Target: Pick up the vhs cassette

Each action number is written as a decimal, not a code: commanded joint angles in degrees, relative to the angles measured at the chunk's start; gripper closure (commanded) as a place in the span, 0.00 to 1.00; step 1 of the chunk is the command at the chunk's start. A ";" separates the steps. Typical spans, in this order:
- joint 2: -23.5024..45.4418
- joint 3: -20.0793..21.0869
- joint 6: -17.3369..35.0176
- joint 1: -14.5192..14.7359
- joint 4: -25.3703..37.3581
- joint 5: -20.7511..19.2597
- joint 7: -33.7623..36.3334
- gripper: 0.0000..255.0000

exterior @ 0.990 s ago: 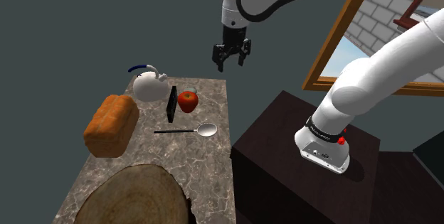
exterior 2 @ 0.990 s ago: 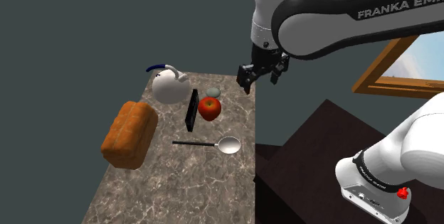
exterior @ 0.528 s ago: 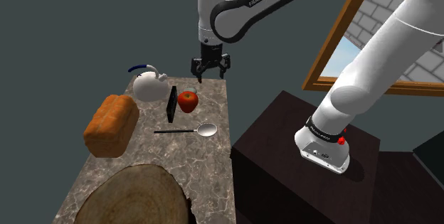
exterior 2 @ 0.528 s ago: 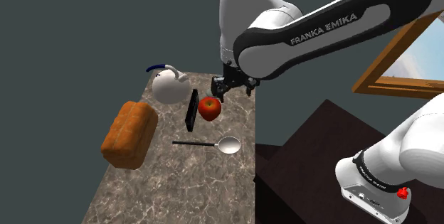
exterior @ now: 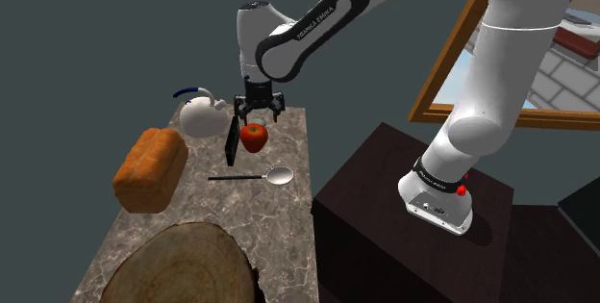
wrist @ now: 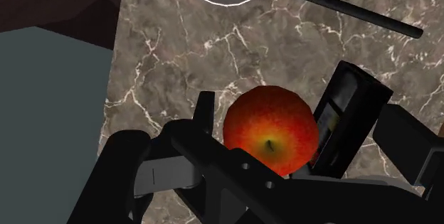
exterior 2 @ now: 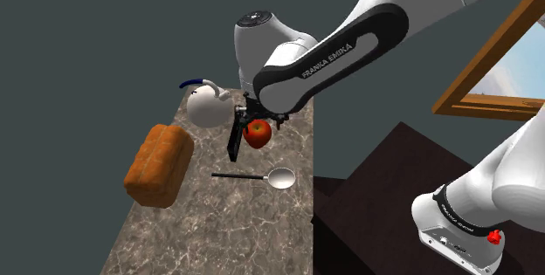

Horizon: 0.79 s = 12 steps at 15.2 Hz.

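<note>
Starting at the near end of the marble worktop, the round wooden slab, the loaf of bread and the spoon lie well clear of the action and should not matter. Trouble sits farther back, where the black VHS cassette stands on edge with a red apple just beside it, perhaps touching, on the shoulder view's right. The gripper hangs low over this pair with its fingers spread wide. In the wrist view both apple and cassette lie between them, one finger beyond the apple and the other beyond the cassette. Closing from this stance would likely pinch the two together, and I judge that the round apple would squirt out or roll, leaving the cassette loose, tilted or knocked flat. A finger lowered into the narrow space between them could equally shove the apple toward the worktop's open edge on that side. Standing on so thin an edge, the cassette would tip at a light sideways nudge, probably toward the loaf. Farthest back, the white kettle with its blue handle stands near the arm's wrist, so a shift across to centre on the cassette risks brushing it.
</note>
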 commanded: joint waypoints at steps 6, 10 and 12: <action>16.36 -4.25 1.09 5.36 14.82 -5.61 11.43 0.00; 25.58 -6.77 0.35 8.16 24.96 -6.69 15.67 0.00; 29.17 -7.65 -0.24 9.13 29.27 -6.80 16.99 0.00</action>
